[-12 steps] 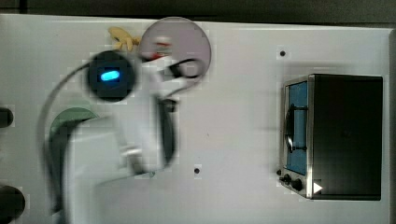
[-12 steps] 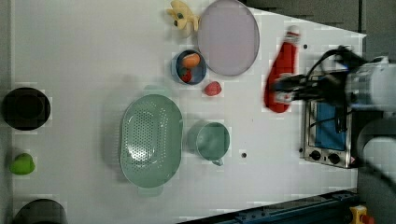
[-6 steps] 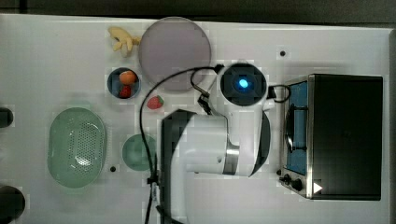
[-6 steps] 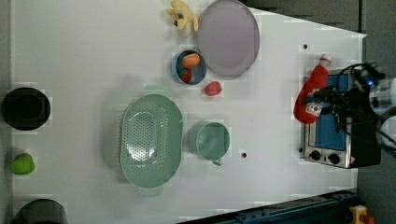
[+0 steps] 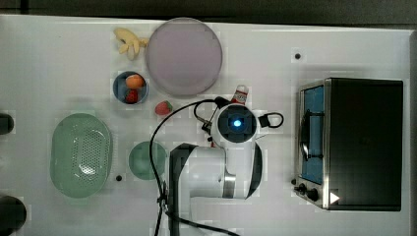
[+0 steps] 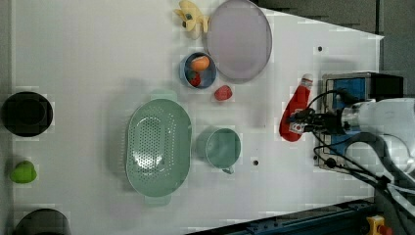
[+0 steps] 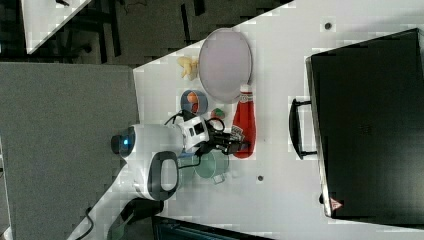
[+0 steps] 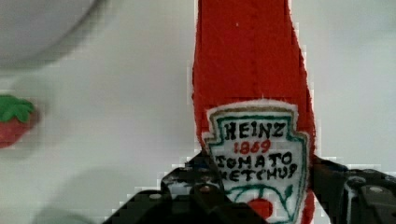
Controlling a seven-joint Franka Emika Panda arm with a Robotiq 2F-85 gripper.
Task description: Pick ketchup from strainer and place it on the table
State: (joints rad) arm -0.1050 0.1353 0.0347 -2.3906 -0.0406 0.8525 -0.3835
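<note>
The ketchup point(image 8: 254, 84), a red bottle with a white label, is clamped at its label end between my gripper's point(image 8: 261, 191) fingers. In the left view the ketchup point(image 6: 296, 112) lies lengthwise over the white table point(image 6: 88, 58), between the lilac plate and the oven, with the gripper point(image 6: 299, 120) shut on its lower body. In the right view the ketchup point(image 7: 244, 127) points its white cap at the plate, gripper point(image 7: 236, 143) at its base. Whether it touches the table I cannot tell. The pale green strainer point(image 5: 81, 155) stands with nothing in it at the top view's left.
A green cup point(image 5: 146, 160) stands beside the strainer. A strawberry point(image 5: 163, 107), a blue bowl point(image 5: 130, 87) of fruit, bananas point(image 5: 128, 42) and the lilac plate point(image 5: 184, 56) lie further back. A toaster oven point(image 5: 356, 142) fills the top view's right.
The arm has swung across the table with the ketchup in its grip. In the last half second the bottle came away from the oven's front, toward the left view's left.
</note>
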